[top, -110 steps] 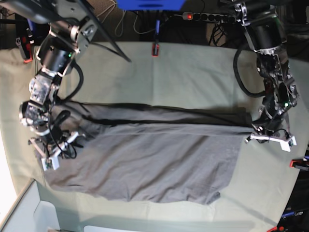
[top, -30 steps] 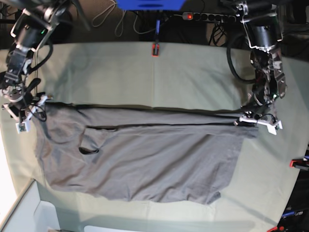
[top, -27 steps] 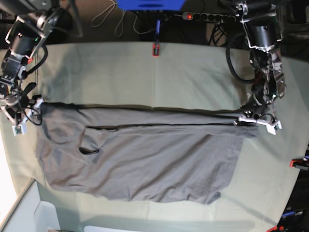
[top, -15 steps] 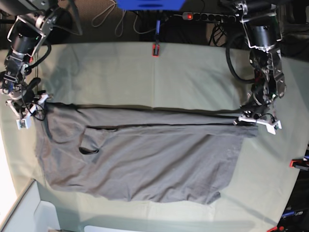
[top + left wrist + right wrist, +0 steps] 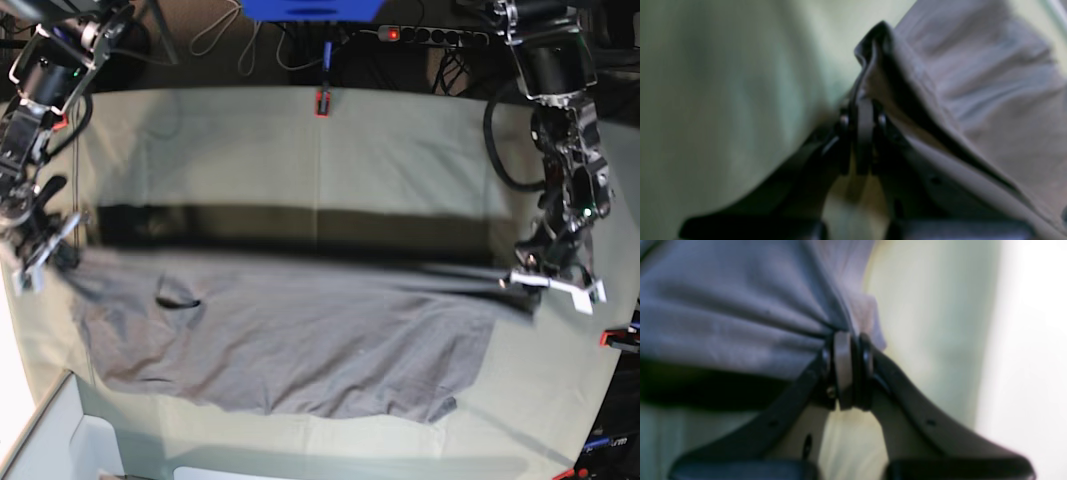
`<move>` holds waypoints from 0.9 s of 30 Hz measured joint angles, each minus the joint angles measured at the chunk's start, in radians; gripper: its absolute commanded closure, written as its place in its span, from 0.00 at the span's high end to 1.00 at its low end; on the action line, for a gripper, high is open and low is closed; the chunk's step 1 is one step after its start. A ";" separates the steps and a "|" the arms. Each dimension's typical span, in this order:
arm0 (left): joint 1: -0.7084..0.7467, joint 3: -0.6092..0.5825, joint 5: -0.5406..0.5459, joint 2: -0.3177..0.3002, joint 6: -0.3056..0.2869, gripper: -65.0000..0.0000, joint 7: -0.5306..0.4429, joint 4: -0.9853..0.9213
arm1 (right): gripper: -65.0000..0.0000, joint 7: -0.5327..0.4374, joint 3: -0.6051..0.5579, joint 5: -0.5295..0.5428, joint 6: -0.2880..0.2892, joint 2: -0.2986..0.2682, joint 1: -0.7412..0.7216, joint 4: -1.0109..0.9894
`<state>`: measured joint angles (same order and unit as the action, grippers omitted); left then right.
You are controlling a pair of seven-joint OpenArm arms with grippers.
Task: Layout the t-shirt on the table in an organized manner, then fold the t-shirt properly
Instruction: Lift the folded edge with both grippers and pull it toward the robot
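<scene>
From above, I see the t-shirt (image 5: 290, 335) spread wide on the table (image 5: 400, 150), its far edge blurred and lifted between my two claws. Only my wrist cameras show the grip: my left claw (image 5: 863, 110) is pressed together on a bunched fold of grey cloth, and my right claw (image 5: 846, 340) pinches another gathered corner, with the pale green table top beside it.

The t-shirt (image 5: 290, 335) is smeared by motion blur along its upper edge between the two hands. Both wrist views are rendered soft, and the cloth pinched in the left hand (image 5: 863, 133) and right hand (image 5: 846, 370) is cut off by the frame edges.
</scene>
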<state>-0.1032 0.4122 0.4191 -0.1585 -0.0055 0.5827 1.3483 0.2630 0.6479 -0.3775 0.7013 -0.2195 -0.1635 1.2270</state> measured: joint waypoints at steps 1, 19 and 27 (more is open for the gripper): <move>-0.009 0.000 -0.001 0.001 0.000 0.00 0.001 0.025 | 0.00 0.000 0.008 0.022 0.000 0.001 -0.011 0.034; 0.148 0.000 -0.005 -0.003 -0.011 0.00 0.153 0.077 | 0.00 0.019 0.017 0.085 0.004 0.023 0.304 0.170; 0.315 0.005 -0.002 -0.005 -0.007 0.00 0.152 0.101 | 0.00 0.014 0.038 0.225 0.003 0.021 0.493 0.294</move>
<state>0.2123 0.4175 0.4175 -0.1635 -0.0124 0.7349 1.4494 0.2768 0.6861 -0.1524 0.7048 -0.1989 0.3294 1.5215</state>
